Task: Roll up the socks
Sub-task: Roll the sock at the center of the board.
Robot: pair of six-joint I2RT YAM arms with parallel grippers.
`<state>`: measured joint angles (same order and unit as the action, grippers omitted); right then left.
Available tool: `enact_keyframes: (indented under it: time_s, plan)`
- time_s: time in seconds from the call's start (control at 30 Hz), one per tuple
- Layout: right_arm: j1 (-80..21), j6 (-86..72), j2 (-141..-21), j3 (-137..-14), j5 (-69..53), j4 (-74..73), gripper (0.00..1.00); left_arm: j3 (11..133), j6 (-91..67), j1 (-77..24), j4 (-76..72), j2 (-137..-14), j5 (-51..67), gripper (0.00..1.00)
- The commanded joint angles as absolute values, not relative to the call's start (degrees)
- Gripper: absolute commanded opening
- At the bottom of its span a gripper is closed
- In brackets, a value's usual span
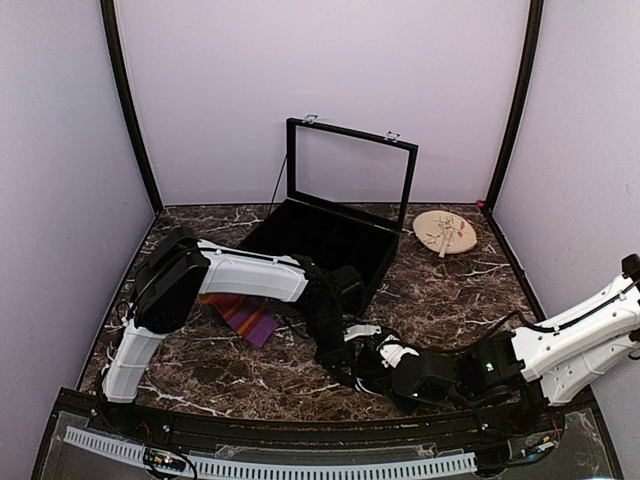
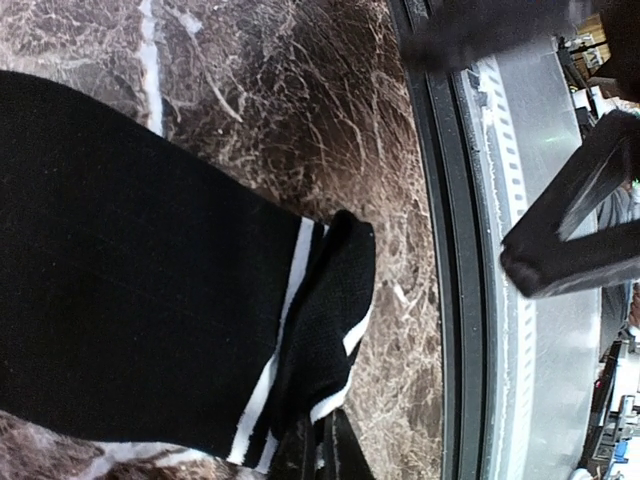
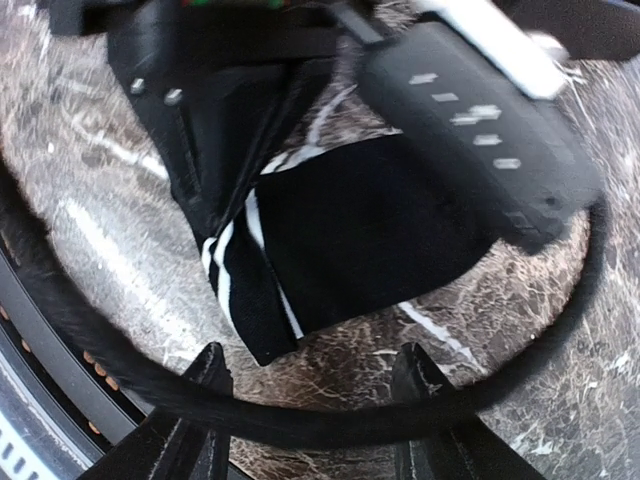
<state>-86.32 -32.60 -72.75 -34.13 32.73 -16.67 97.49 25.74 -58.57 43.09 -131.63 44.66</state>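
So the dark marble worktop (image 1: 440, 300) has a black case (image 1: 330, 240) sitting toward the back, with its lid (image 1: 352, 132) propped upright, clear pane in a black frame. Just to the right of it there's a round tan disc (image 1: 445, 233) with some pattern on it, can't make it out. Pale lilac walls (image 1: 330, 70) all around, and a white perforated strip (image 1: 270, 465) along the near edge.

The black sock (image 2: 150, 300) is matt, fine-knit cloth with white woven bands. The striped sock (image 1: 245, 318) is matt cloth too. The table (image 1: 470, 300) has a smooth, glossy, marble-patterned top. My left arm (image 1: 250, 278) carries a smooth white plastic shell. My right fingers (image 3: 185, 420) are matt black plastic.
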Motion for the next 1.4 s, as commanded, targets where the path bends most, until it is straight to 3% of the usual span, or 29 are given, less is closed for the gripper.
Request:
enact_keyframes:
  time_s: [0.0, 0.3, 0.6, 1.1, 1.37]
  plan:
    - [-88.33, -29.41, -75.72, -36.37, 33.94, -15.46, 0.51, 98.78, 25.58, -57.69, 45.69, -132.21, 47.44, 0.0]
    - [-89.13, -26.67, -81.08, -38.85, 32.57, -15.26, 0.53, 99.64, 25.4, -56.62, 46.65, -133.11, 49.51, 0.0]
    - [-88.76, -24.49, -87.09, -41.58, 31.9, -15.12, 0.61, 100.02, 25.48, -56.49, 47.76, -134.16, 50.44, 0.0]
    - [-84.17, -22.19, -90.39, -42.16, 30.08, -14.63, 0.62, 99.95, 25.74, -56.43, 48.43, -134.59, 50.93, 0.0]
    - [-82.84, -22.14, -92.68, -41.89, 27.13, -13.67, 0.57, 100.12, 25.85, -56.16, 48.76, -134.76, 51.34, 0.0]
